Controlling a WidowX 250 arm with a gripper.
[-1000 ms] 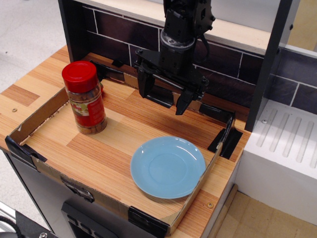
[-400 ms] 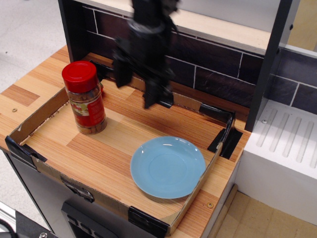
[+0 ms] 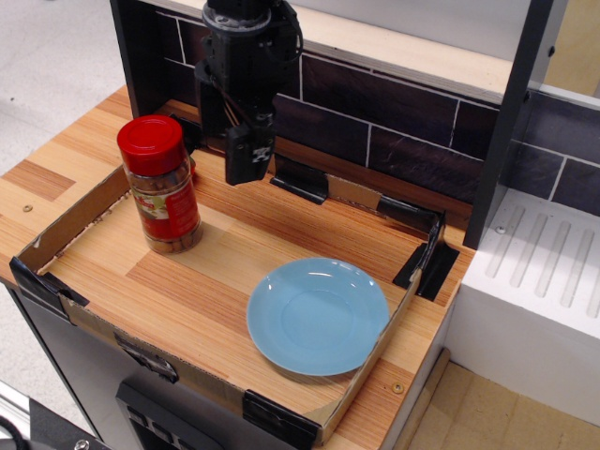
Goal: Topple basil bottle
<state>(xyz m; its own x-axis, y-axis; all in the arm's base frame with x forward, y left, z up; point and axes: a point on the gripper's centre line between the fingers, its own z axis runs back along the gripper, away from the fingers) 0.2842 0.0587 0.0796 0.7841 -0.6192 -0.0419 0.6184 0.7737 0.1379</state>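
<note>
— since a second ago the gripper (image 3: 236, 155) has swung from the right of the tray's back wall over to the left, and it now hangs just right of the basil bottle (image 3: 162, 187). the bottle itself has not budged.

— where exactly is the bottle?

— upright in the tray's left part, near the left cardboard wall (image 3: 70, 220), red cap on top. its long axis runs straight up from the wood.

— and from the fingers?

— it lies to their left in this view and a little nearer the camera, close but not touching; a strip of bare wood shows between them. the fingertips hang at about the height of the bottle's upper half.

— fingers apart or together?

— i cannot tell. they are seen nearly edge-on and the dark parts overlap.

— so the push?

— my guess: a sideways sweep leftward against the upper part should tip it toward the wall, away from the blue plate (image 3: 318, 315), which sits well apart at the front right.
</note>
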